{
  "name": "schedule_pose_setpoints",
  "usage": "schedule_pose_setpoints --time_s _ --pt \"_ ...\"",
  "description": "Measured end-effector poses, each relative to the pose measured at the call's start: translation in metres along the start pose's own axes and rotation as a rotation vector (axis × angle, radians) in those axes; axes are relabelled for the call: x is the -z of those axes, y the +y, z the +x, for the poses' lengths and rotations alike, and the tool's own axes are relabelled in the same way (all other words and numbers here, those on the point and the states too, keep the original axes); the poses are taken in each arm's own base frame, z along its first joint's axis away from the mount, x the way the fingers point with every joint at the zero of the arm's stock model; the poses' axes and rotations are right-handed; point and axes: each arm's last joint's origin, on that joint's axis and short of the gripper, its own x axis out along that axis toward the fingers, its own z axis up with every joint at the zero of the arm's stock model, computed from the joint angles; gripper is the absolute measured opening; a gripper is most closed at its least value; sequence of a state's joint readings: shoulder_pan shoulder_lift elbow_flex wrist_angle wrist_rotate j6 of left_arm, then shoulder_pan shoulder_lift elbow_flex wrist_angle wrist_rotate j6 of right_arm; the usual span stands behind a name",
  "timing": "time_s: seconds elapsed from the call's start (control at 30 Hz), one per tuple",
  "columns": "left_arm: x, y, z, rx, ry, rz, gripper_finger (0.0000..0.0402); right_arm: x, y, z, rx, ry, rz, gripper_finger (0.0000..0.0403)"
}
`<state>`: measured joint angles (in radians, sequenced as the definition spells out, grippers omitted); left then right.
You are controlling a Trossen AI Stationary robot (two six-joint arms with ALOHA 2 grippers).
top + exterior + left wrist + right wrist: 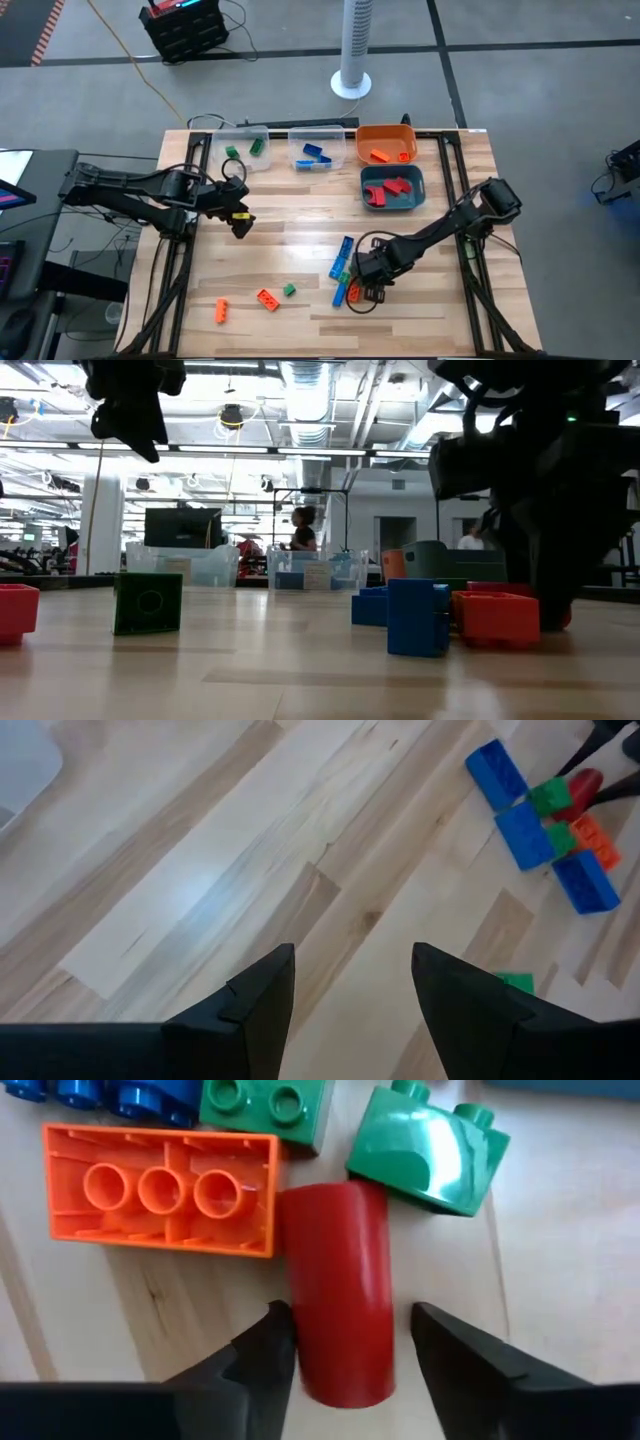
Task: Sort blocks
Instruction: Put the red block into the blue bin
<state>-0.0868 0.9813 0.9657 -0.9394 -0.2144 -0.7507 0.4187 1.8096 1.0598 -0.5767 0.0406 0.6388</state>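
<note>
The right gripper (342, 1342) is low on the table at lower centre-right of the high view, its fingers part open on either side of a red cylinder-shaped block (338, 1292); whether they actually pinch it is hard to tell. That block touches an upturned orange brick (160, 1188) and lies just below two green bricks (428, 1148). The left gripper (352, 982), fingers part open and empty, hangs over bare wood at centre-left, with two clear bins (238, 150), an orange bin (386, 143) and a teal bin (392, 189) along the upper part of the table.
</note>
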Motion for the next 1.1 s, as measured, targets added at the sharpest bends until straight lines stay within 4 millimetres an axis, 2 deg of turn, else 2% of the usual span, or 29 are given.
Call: schedule_pose_setpoints --time_s 0.3,0.47,0.57,0.73,0.9,1.0,1.1 --pt "0.000 0.002 0.000 -0.022 -0.007 0.107 0.0196 -0.004 -0.013 -0.007 0.021 0.018 0.027 0.0091" --pt "-0.003 0.006 0.001 -0.058 -0.021 0.115 0.0196 -0.003 -0.026 -0.012 0.057 0.087 0.036 0.0083" --pt "-0.005 0.008 0.001 -0.069 -0.025 0.120 0.0196 -0.002 -0.040 -0.026 0.091 0.108 0.031 0.0090" --pt "-0.009 0.013 0.002 -0.109 -0.046 0.146 0.0196 -0.005 -0.078 -0.067 0.197 0.057 0.078 0.0092" --pt "-0.013 0.018 0.003 -0.154 -0.071 0.129 0.0196 -0.014 -0.126 -0.105 0.206 -0.080 0.241 0.0092" --pt "-0.015 0.021 0.003 -0.166 -0.075 0.112 0.0196 -0.017 -0.156 -0.117 0.223 -0.118 0.362 0.0092" --pt "-0.016 0.021 0.003 -0.164 -0.083 0.106 0.0196 -0.018 -0.184 -0.120 0.253 -0.117 0.428 0.0092"
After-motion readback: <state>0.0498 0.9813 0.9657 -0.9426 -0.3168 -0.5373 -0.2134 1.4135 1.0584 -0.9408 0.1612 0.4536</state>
